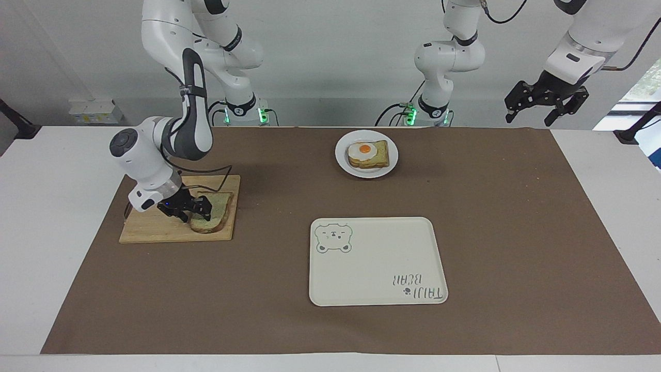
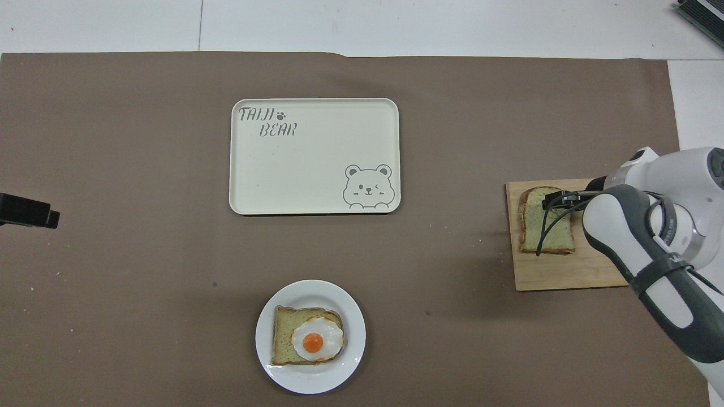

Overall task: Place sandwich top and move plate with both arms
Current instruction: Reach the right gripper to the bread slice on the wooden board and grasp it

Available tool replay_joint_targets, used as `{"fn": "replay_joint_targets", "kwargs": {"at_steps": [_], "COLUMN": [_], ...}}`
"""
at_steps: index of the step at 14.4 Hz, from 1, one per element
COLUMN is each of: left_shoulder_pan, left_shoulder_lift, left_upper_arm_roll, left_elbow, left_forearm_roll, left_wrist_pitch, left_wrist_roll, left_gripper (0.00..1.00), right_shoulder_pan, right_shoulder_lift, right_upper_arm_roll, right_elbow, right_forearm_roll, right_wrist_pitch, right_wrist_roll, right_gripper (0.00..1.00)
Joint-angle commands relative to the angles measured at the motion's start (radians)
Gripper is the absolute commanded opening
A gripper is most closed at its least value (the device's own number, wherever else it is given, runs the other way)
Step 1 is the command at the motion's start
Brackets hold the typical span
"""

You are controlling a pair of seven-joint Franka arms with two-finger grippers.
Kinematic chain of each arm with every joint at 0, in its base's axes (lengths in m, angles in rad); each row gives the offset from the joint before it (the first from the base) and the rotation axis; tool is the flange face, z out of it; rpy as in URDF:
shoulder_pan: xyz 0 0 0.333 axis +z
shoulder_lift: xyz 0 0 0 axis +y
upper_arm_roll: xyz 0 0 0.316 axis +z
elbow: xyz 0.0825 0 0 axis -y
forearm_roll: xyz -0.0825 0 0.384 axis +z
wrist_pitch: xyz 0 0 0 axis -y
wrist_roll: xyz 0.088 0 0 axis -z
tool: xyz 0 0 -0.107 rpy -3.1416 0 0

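One camera sits high across the table, facing the robots, whose bases stand at its top edge. The other hangs high above the robots' end, looking forward and steeply down. Both stand well back and take in most of the brown mat. Both show the tray [image 1: 377,261] [image 2: 314,156], turned half a turn between them, with the plate [image 1: 343,157] [image 2: 310,382] nearer the robots.
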Motion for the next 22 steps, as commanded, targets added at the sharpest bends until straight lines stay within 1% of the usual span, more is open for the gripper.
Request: {"fn": "replay_joint_targets", "kwargs": {"at_steps": [1,4,7,9,13,16,22], "left_shoulder_pan": [0.006,0.006,0.006,0.006,0.006,0.006,0.006], "left_shoulder_lift": [-0.003,-0.003,-0.003,-0.003,-0.003,-0.003,-0.005], "left_upper_arm_roll": [0.0,0.0,0.0,0.0,0.0,0.0,0.0], "left_elbow": [0.006,0.006,0.006,0.006,0.006,0.006,0.006], "left_forearm_roll": [-0.009,-0.009,-0.009,-0.009,-0.009,-0.009,-0.009], "left_wrist_pitch": [-0.014,-0.014,-0.014,-0.014,-0.014,-0.014,-0.014], "left_wrist_roll": [0.0,0.002,0.002,0.0,0.002,0.0,0.002], "left_gripper": [1.0,1.0,1.0,1.0,1.0,1.0,1.0], "right_shoulder_pan": [-0.017,-0.019,-0.031,-0.034,-0.044,-0.042,-0.039], "right_shoulder_lift": [0.006,0.007,0.028,0.033,0.047,0.032,-0.043], "right_upper_arm_roll": [0.008,0.008,0.007,0.007,0.005,0.002,-0.003], "right_elbow": [-0.01,-0.01,-0.01,-0.007,0.047,0.071,0.124], "right_forearm_roll": [0.027,0.027,0.077,0.077,0.076,0.057,0.034], "right_wrist_pitch": [0.022,0.022,0.022,0.02,-0.02,-0.041,-0.201], "right_wrist_roll": [-0.034,-0.026,-0.017,-0.015,-0.053,-0.063,-0.097], "right_gripper": [0.38,0.0,0.0,0.0,0.0,0.0,0.0]}}
